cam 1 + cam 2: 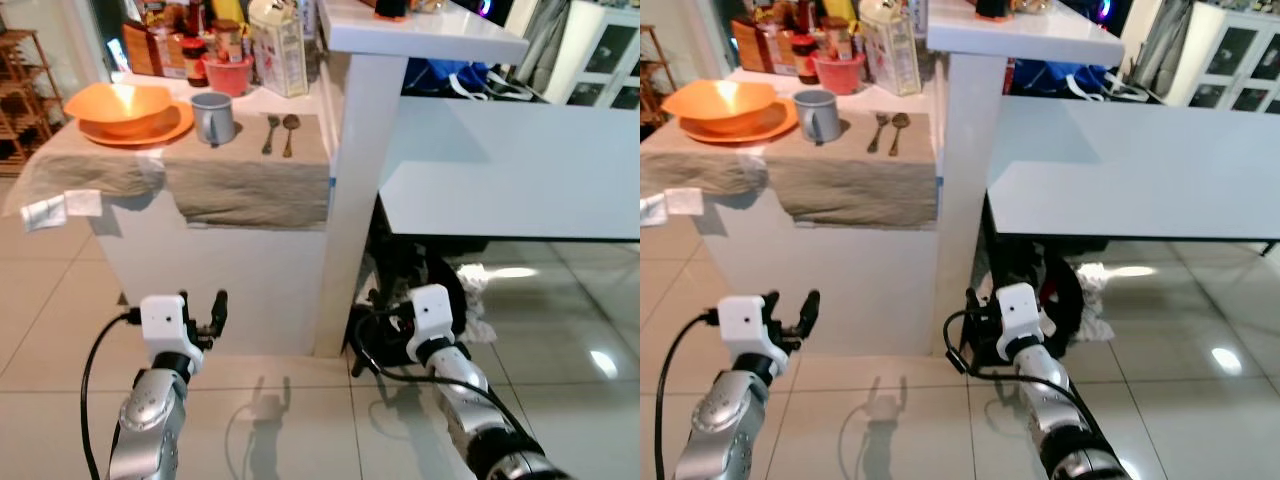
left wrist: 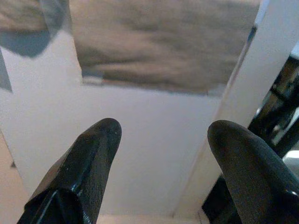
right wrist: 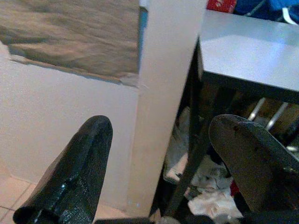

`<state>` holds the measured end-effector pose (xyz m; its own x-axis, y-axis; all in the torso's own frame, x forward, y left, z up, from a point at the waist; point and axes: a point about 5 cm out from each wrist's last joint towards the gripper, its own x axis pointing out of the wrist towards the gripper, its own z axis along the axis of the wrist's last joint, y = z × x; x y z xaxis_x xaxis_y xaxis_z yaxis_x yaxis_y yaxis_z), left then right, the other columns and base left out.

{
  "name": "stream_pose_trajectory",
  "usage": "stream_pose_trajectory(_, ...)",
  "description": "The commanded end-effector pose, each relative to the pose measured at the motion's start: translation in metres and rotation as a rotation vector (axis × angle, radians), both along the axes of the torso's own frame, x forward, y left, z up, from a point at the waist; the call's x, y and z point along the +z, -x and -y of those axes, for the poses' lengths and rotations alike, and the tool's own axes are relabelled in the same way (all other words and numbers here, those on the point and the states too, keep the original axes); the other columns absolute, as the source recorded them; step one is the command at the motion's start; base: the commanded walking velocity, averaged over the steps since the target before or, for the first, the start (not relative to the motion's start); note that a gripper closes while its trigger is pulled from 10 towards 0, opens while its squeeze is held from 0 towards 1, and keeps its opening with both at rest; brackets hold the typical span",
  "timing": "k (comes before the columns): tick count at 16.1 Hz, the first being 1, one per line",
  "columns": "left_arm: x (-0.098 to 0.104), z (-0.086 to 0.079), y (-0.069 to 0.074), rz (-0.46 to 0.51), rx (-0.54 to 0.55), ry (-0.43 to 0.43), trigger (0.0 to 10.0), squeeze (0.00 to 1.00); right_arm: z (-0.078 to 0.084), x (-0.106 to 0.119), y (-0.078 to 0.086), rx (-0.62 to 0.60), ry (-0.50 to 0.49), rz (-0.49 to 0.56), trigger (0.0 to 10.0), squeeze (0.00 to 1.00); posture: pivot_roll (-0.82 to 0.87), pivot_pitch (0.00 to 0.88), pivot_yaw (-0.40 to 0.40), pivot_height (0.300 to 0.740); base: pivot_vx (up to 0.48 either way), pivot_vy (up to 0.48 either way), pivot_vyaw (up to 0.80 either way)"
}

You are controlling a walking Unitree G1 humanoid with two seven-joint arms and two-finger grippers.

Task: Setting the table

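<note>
An orange bowl [image 1: 118, 105] sits in an orange plate [image 1: 165, 132] on a beige cloth [image 1: 250, 185] that covers a low white counter. A grey mug [image 1: 212, 117] stands beside them, and a fork [image 1: 270, 132] and spoon [image 1: 289, 132] lie side by side to its right. The white table [image 1: 520, 170] stretches out bare on the right. My left gripper [image 1: 203, 308] is held low in front of the counter's face, open and holding nothing. My right gripper [image 3: 161, 123] is also low and open, pointing at the white pillar and the table's edge.
A white pillar [image 1: 355, 200] with a raised shelf on top stands between counter and table. Jars, a red tub and cartons [image 1: 230, 55] crowd the counter's back. Crumpled clutter [image 1: 475, 290] lies under the table. A wooden rack [image 1: 20, 90] stands far left. Tiled floor lies below.
</note>
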<state>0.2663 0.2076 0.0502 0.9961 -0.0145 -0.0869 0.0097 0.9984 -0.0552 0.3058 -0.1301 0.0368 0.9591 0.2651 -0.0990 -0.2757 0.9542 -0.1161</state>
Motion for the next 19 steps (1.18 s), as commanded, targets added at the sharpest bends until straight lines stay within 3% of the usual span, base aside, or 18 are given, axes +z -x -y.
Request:
stream_pose_trajectory(1, -0.001, -0.001, 0.000, -0.005, 0.005, -0.013, 10.0, 0.00, 0.003, 0.001, -0.003, -0.014, 0.008, -0.010, 10.0, 0.00, 0.06, 0.000, -0.051, 0.736, 0.000, 0.000, 0.00)
stream_pose_trajectory(7, -0.001, 0.007, -0.006, 0.002, -0.033, -0.032, 10.0, 0.00, -0.007, 0.004, -0.004, 0.017, 0.002, 0.009, 10.0, 0.00, 0.06, 0.000, -0.051, 0.736, 0.000, 0.000, -0.08)
stream_pose_trajectory(10, 0.001, 0.005, -0.008, 0.007, -0.023, -0.028, 10.0, 0.00, -0.007, 0.003, -0.004, 0.019, 0.019, 0.002, 10.0, 0.00, 0.05, 0.000, -0.050, 0.736, 0.000, 0.480, -0.72)
stream_pose_trajectory(13, 0.000, 0.005, -0.009, 0.004, -0.023, -0.034, 10.0, 0.00, -0.007, 0.002, -0.004, 0.032, 0.037, -0.003, 10.0, 0.00, 0.05, 0.000, -0.050, 0.736, 0.000, 0.480, 0.00)
stream_pose_trajectory(17, 0.000, 0.002, -0.010, -0.004, 0.010, -0.052, 10.0, 0.00, -0.009, 0.003, -0.005, 0.045, 0.047, 0.002, 10.0, 0.00, 0.06, 0.000, -0.051, 0.736, 0.000, 0.000, 0.00)
stream_pose_trajectory(19, 0.000, 0.000, -0.012, -0.012, 0.033, -0.074, 10.0, 0.00, -0.011, 0.005, -0.006, 0.057, 0.050, 0.014, 10.0, 0.00, 0.06, 0.000, -0.054, 0.736, 0.000, 0.480, 0.00)
